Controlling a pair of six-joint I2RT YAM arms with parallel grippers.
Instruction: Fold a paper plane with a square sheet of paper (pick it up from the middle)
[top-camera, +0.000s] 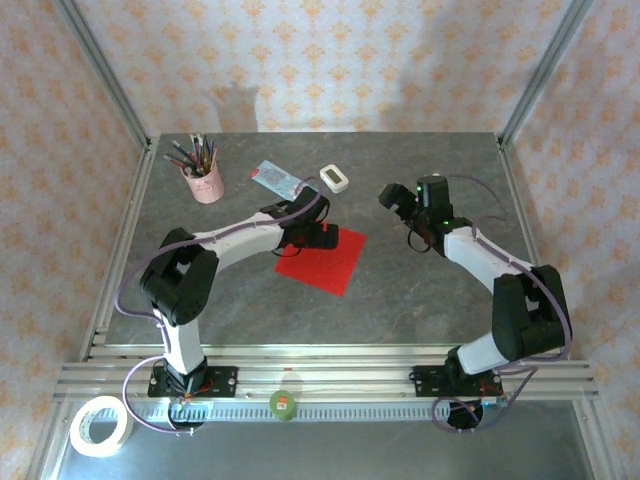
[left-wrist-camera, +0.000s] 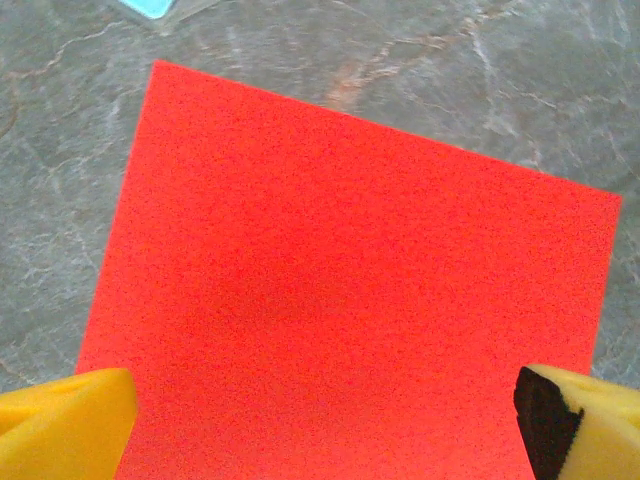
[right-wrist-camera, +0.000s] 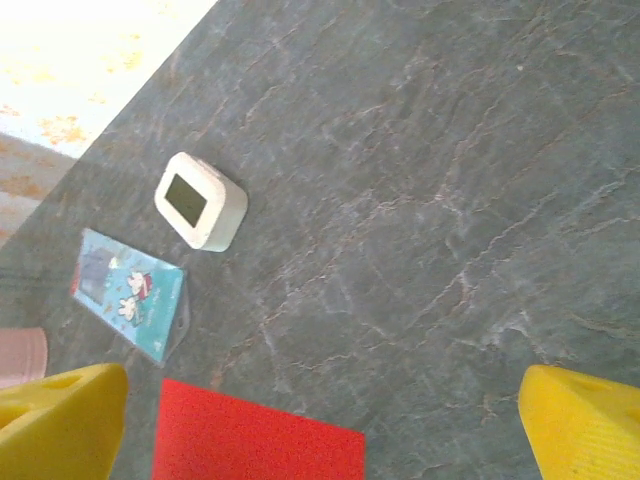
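Plainly, with left gripper (left-wrist-camera: 325, 420) and right gripper (right-wrist-camera: 325, 425) gaping wide (holding nothing), an off-centre pinch might crumple the square sheet of paper (left-wrist-camera: 350, 250).

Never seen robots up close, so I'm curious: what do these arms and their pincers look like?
The left arm and right arm have white links, black joints and thin purplish cables. The left gripper and right gripper have yellow fingers.
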